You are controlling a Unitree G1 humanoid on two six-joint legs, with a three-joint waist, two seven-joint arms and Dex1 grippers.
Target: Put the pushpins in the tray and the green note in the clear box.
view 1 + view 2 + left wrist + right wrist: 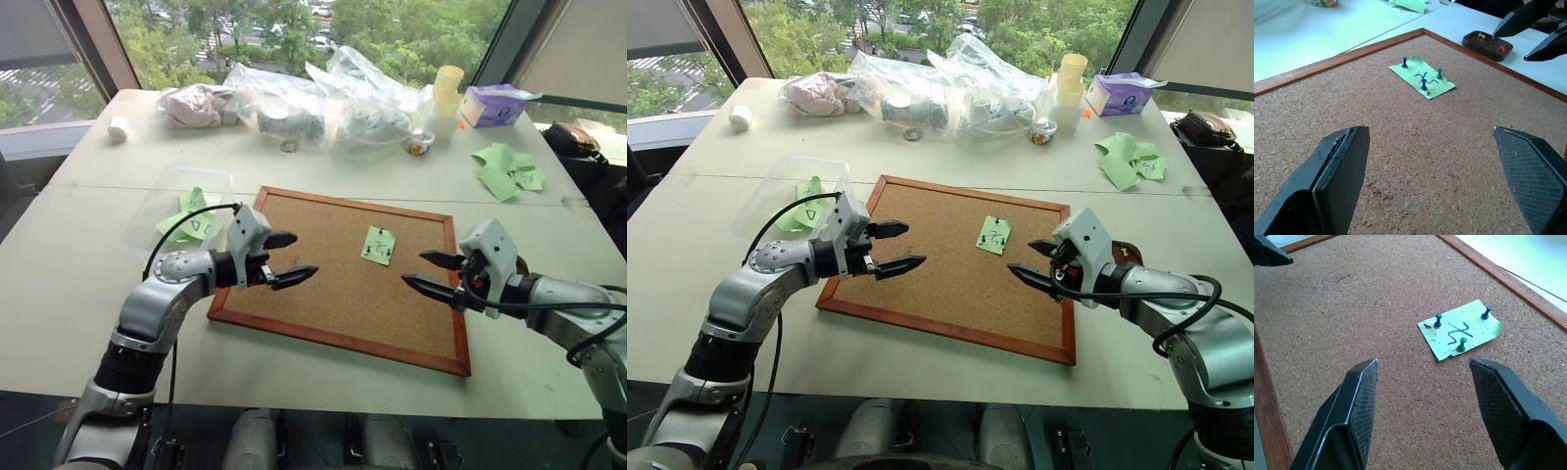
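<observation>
Both my grippers, left (284, 257) and right (431, 272), hang spread and empty over bare cork board (323, 294), flanking the green note (378, 245) fastened by three pushpins (1461, 344); the tray (1488, 45) sits just past the frame, half-hidden behind my right hand.

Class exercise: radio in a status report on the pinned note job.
Left gripper and right gripper open, empty, over cork board. Green note held by three pushpins. Tray beside board. Nothing in the way.
</observation>
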